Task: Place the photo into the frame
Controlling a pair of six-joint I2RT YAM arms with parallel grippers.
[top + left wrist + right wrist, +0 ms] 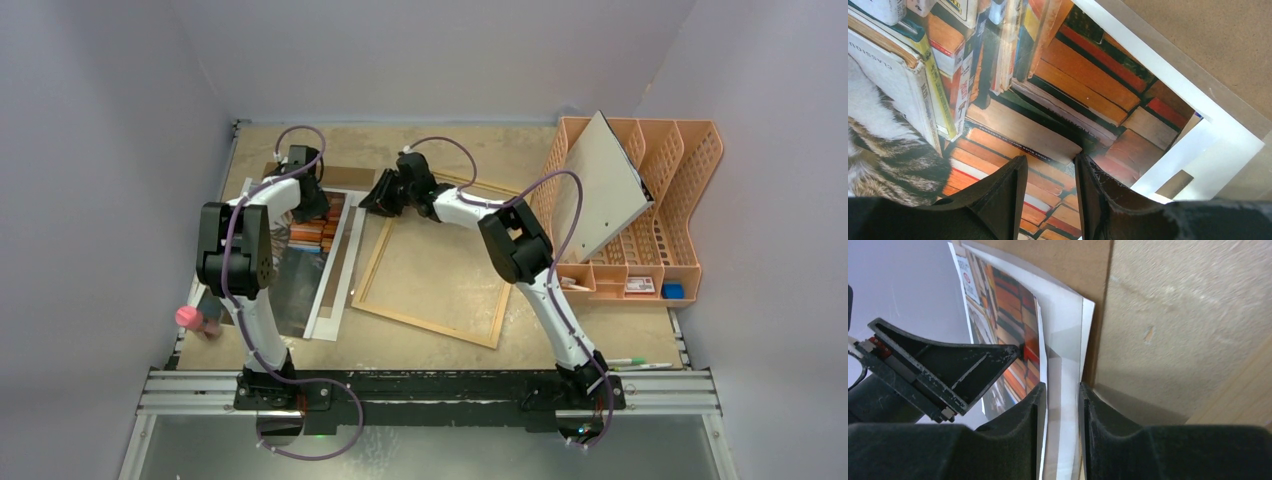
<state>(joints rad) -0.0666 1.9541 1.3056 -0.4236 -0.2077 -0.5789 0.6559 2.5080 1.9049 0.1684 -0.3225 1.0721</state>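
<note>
Right gripper (1062, 388), jaws narrow, straddles white mat (1064, 325), grip unclear; left gripper (1050, 162) touches photo (1008, 305) just left; tugging could crease it.

Soft, even light falls from above on the table (450, 150), leaving only faint shadows. Close up, the photo (1058, 95) is sharp but carries a pale streak of sheen. The left gripper's fingers (998, 205) and the right gripper's fingers (1013, 440) are out of focus — dark, soft masses along the bottom edges.
</note>
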